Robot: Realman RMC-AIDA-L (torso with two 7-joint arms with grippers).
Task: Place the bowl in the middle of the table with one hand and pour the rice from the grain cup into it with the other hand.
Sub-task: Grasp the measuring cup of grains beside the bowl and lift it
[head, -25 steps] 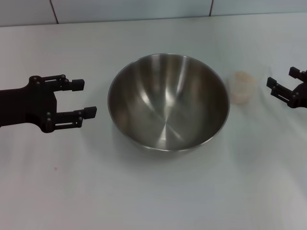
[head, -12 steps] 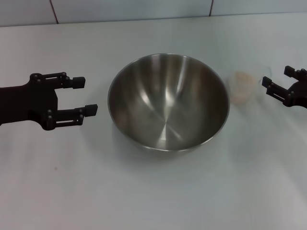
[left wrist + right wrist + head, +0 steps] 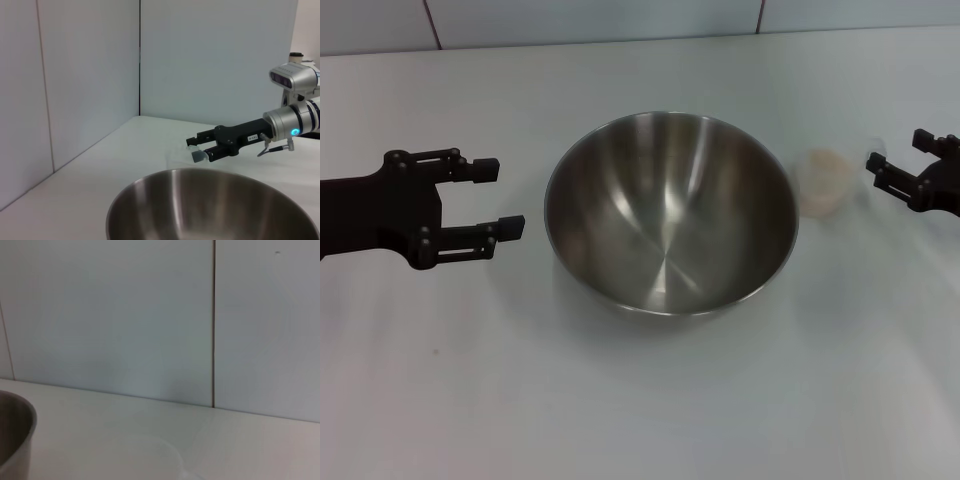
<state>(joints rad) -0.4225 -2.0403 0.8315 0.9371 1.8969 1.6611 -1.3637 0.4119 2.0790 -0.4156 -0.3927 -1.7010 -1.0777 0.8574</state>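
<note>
Reaching with my right gripper (image 3: pixel 892 162), jaws spread wide, I am lining up beside the cup (image 3: pixel 823 181); my left gripper (image 3: pixel 492 198) is hovering wide near the bowl (image 3: pixel 670 212) on the tabletop (image 3: pixel 640 400).

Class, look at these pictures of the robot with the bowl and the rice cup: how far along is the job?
Done: the bowl sits mid-table, empty. The left gripper hangs open beside it, not touching. In hand: the right gripper, open, is near the cup but not holding it; the rice is inside the cup. Left: grasp the cup, lift it, and pour into the bowl.
</note>
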